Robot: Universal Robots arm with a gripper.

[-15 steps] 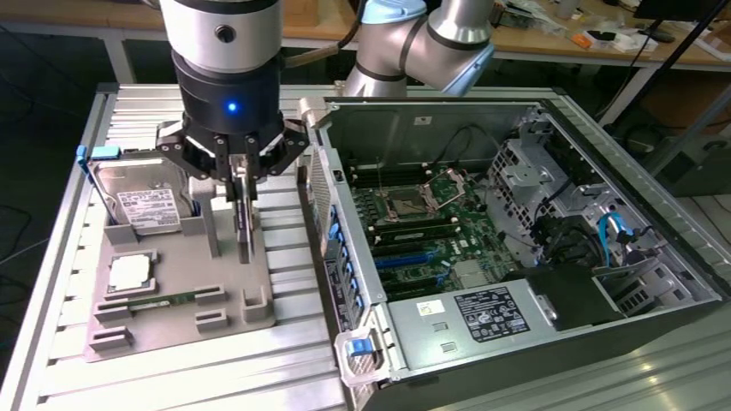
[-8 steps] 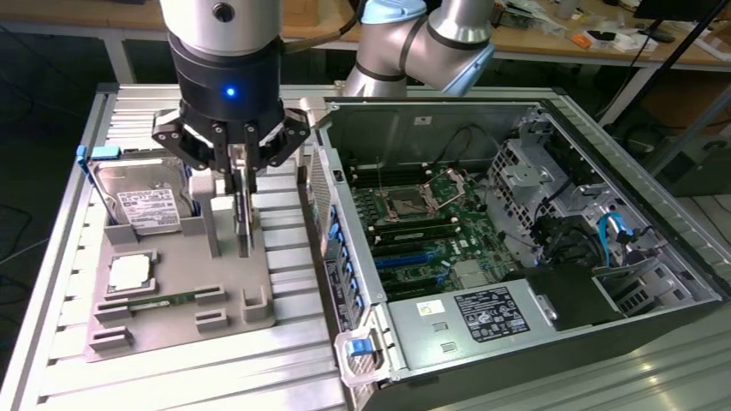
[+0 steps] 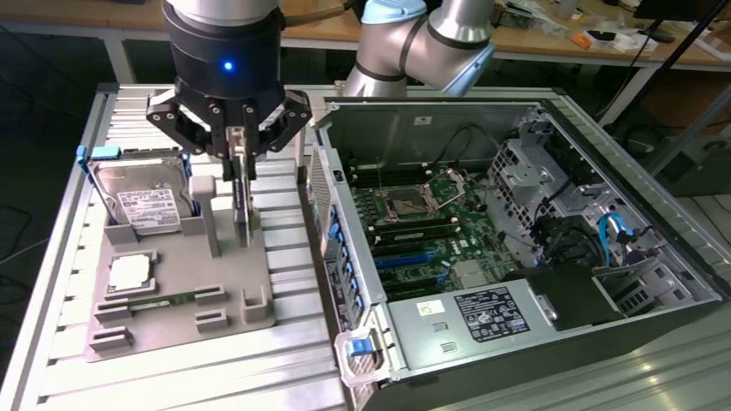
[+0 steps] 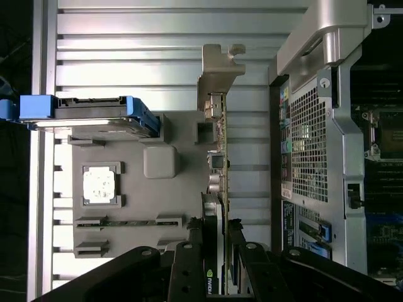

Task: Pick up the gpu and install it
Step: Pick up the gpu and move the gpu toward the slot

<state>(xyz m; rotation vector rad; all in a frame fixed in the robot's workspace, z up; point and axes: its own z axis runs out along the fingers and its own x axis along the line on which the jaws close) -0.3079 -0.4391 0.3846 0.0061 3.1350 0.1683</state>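
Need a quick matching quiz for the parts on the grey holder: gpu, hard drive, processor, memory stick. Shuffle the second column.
1. gpu
2. hard drive
3. processor chip
4. memory stick

A. lying flat in a square recess of the grey holder
B. standing on edge between the fingers of the gripper
C. propped up, in a blue frame
D. in a long narrow slot

Pairs: 1-B, 2-C, 3-A, 4-D
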